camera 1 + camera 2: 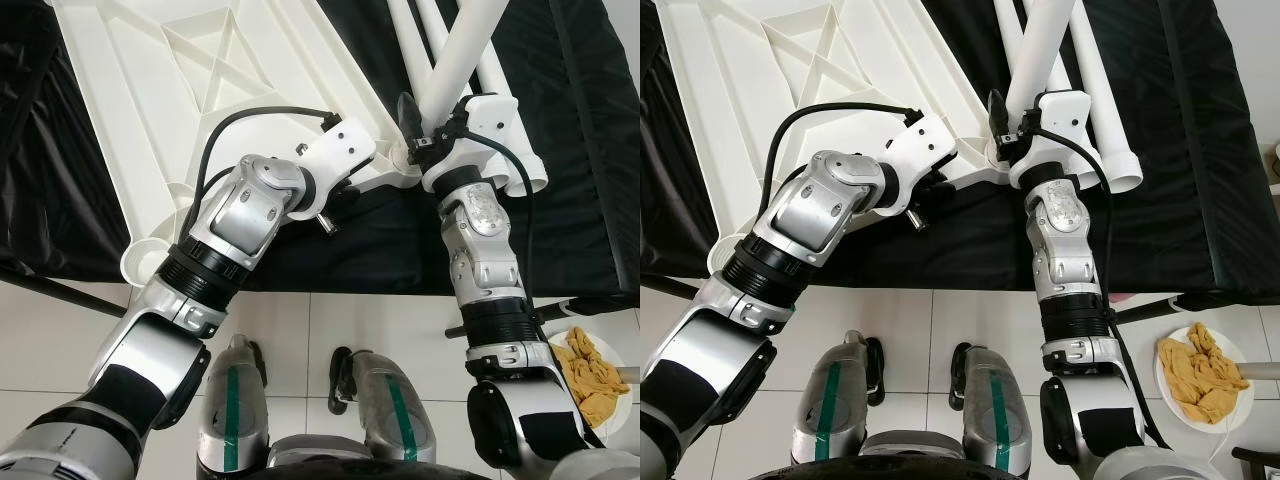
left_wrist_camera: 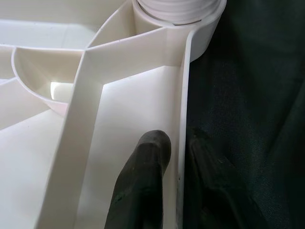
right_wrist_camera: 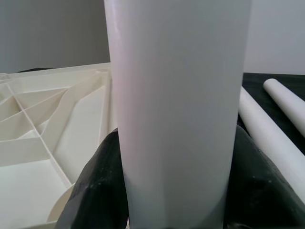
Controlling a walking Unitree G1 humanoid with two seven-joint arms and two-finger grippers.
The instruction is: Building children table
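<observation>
The tabletop [image 1: 200, 60] lies upside down on the black cloth [image 1: 1160, 120], ribs up, and I place everything from its near corner socket [image 2: 178, 14]. My left gripper [image 2: 174, 157] is pinched shut on the rim wall just beside that socket, one finger [image 2: 143, 181] inside the wall and one outside. My right gripper [image 3: 176, 191] is clamped around a leg [image 3: 178, 95], holding it upright over the socket. Spare legs [image 1: 1105, 110] lie on the cloth beyond the socket. To seat this well, I judge I should keep the leg square to the socket, turn it to screw it in, and keep my left hold firm so the tabletop cannot slide; a tilt could jam it
</observation>
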